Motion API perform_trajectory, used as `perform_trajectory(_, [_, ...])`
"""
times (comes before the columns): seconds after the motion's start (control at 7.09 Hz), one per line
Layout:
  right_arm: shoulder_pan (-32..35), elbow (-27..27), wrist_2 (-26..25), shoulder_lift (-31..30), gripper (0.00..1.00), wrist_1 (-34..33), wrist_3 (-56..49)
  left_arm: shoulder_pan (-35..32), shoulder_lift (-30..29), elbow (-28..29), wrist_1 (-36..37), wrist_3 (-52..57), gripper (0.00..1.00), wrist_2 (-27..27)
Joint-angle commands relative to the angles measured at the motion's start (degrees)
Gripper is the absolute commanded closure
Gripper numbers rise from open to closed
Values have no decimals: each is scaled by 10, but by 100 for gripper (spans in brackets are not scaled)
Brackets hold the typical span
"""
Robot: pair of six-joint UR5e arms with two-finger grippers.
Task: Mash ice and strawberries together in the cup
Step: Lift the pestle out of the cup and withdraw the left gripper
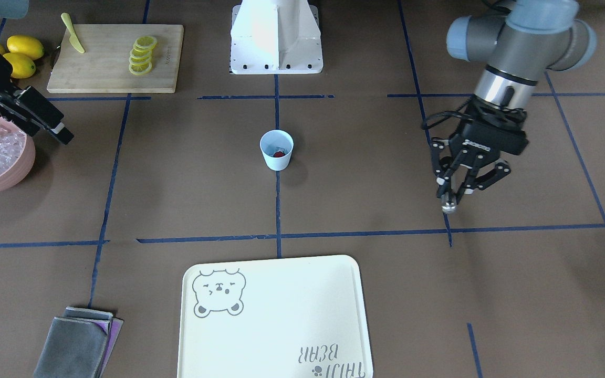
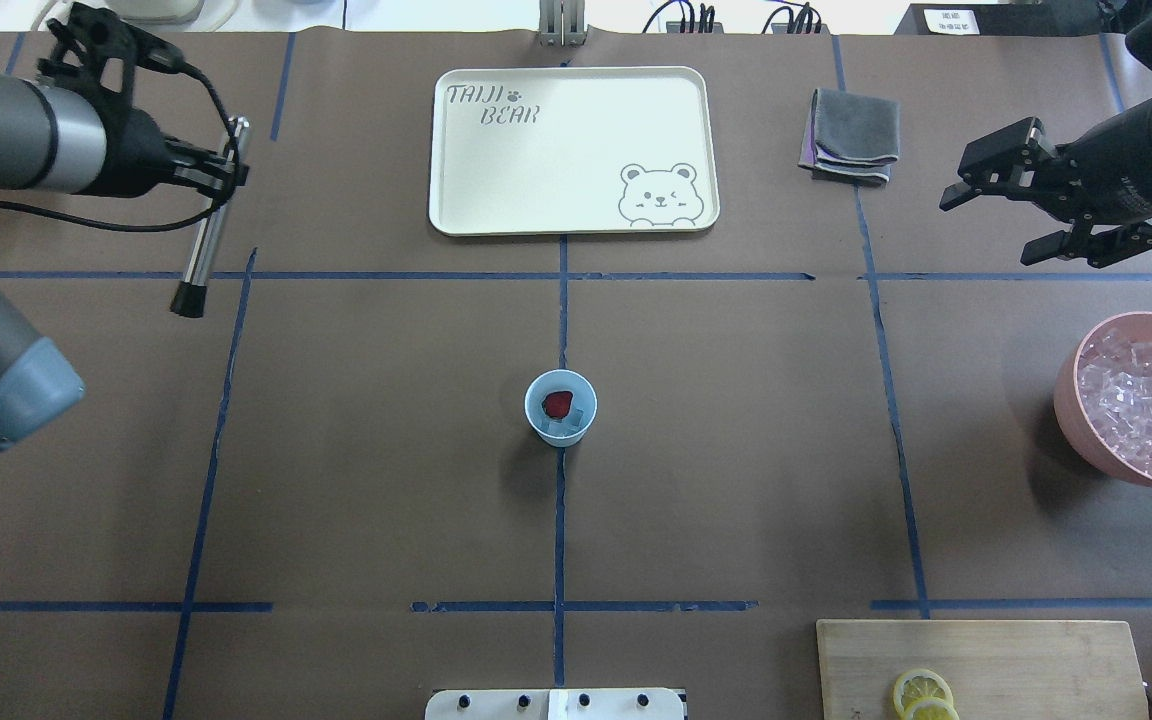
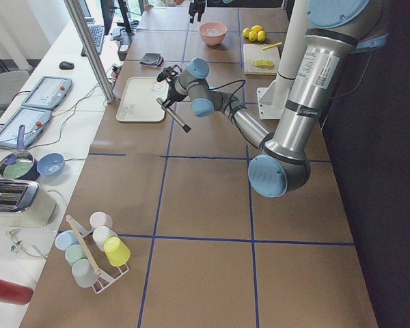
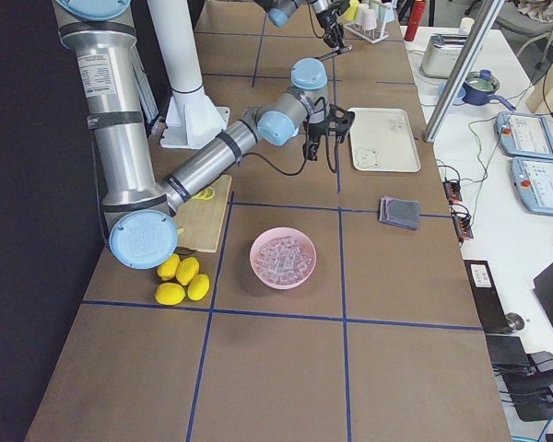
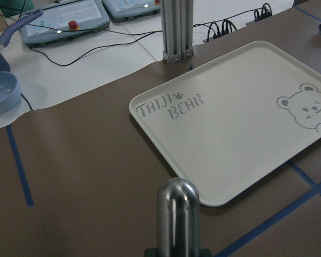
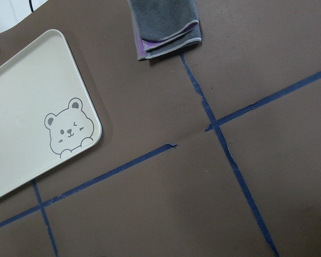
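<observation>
The pale blue cup (image 2: 561, 432) stands at the table's middle, also in the front view (image 1: 277, 157). A dark-red strawberry piece (image 2: 558, 403) lies inside it beside a clear ice cube (image 2: 579, 419). The ice pile (image 2: 1131, 400) fills the pink bowl (image 2: 1066, 405) at the right. My left gripper (image 2: 224, 172) is shut on a metal muddler (image 2: 208, 235), held above the table far left of the cup; its rounded end shows in the left wrist view (image 5: 178, 214). My right gripper (image 2: 988, 225) is open and empty, hovering beyond the bowl.
A cream bear tray (image 2: 536, 190) lies at the far middle, a folded grey cloth (image 2: 851, 135) to its right. A cutting board (image 1: 103, 68) with lemon slices (image 1: 142, 55) and a yellow knife (image 1: 73, 39), plus whole lemons (image 1: 21, 55), sit near the robot base (image 1: 276, 39).
</observation>
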Motion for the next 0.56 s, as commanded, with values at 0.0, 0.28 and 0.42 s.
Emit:
perform_trajectory(0.0, [0, 1, -2, -4, 0, 1, 0, -41, 79, 9, 71, -1, 100, -41])
perform_trajectory(0.28, [0, 5, -2, -5, 0, 1, 1, -56, 137, 53, 89, -1, 100, -62])
perform_trajectory(0.42, [0, 6, -2, -4, 0, 1, 0, -68, 133, 80, 136, 0, 100, -90])
